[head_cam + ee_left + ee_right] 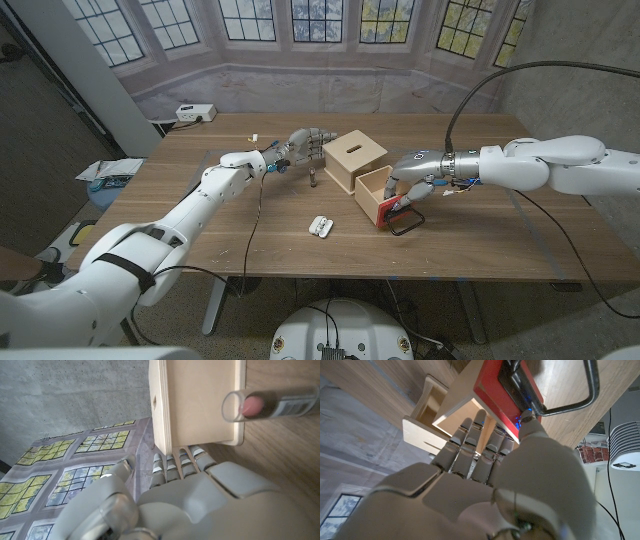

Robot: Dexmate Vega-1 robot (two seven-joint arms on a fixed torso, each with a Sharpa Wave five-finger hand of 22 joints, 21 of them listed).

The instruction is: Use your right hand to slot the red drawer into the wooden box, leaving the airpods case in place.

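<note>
The red drawer (388, 200) was seen on the table, just to the right of the wooden box (354, 160) and a little nearer. It was only partly lined up with the box. The red front (506, 395) with its black handle (570, 395) faced the near side.

The right hand (418, 180) was placed on the drawer. In the right wrist view its fingers (470, 445) were inside the drawer and the thumb tip was pressed on the red front. It could be called a hold, but a loose one.

The left hand (300, 150) was held against the far left side of the box. Its fingers (175, 467) were held straight beside the box, and the box did not seem to be steadied by it.

The airpods case (320, 226) lay on the table, near the front and left of the drawer, well apart from both hands.

Some things could go wrong. The drawer could be pushed in crooked and get stuck. The box could be slid away if it was pushed too hard. The case could be bumped if the drawer was swung to the left.

No contents could be made out inside the drawer. The inside of the box could not be seen. A clear tube (272, 405) with something pink in it was seen by the box in the left wrist view.
</note>
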